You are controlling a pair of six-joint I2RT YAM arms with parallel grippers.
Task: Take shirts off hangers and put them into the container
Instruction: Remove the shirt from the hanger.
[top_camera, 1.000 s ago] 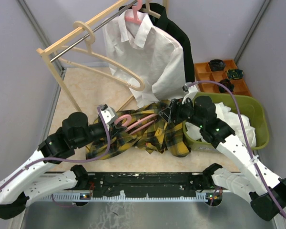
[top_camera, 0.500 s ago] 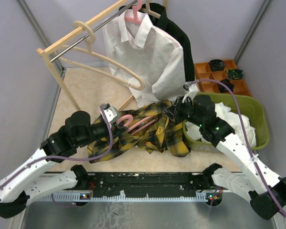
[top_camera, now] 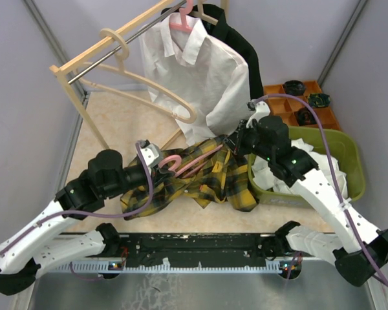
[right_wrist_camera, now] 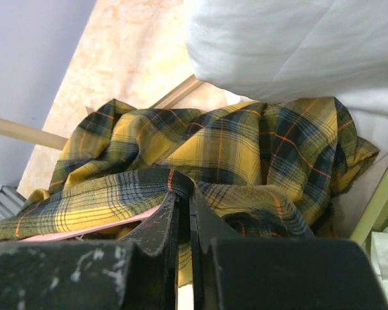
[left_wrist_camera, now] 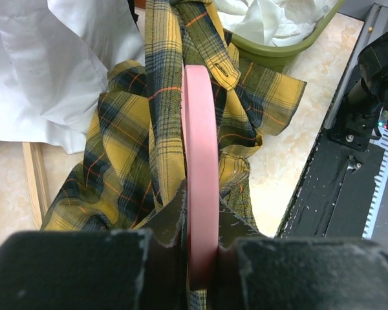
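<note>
- From above, 4 shirts show: 1 white collared shirt [top_camera: 194, 71] and 1 black shirt [top_camera: 247, 61] hang on the wooden rack [top_camera: 84, 111]. 1 yellow-and-green plaid shirt [top_camera: 210, 184] lies on the table [top_camera: 110, 126], touching the basket.
- 4 hangers show: 2 pink, 2 beige hangers [top_camera: 152, 86].
- The left wrist view shows the left gripper [left_wrist_camera: 200, 219] squeezing a pink plastic hanger [left_wrist_camera: 200, 129].
- Only the right wrist view shows the right gripper [right_wrist_camera: 181, 200] pinching a plaid fold.
- The olive-green plastic basket [top_camera: 352, 155] holds 1 crumpled white shirt [top_camera: 328, 160].

The beige tabletop [top_camera: 126, 121] carries a plaid shirt [top_camera: 210, 177], green basket [top_camera: 350, 152], orange tray [top_camera: 269, 97] and wooden rack [top_camera: 84, 50].
</note>
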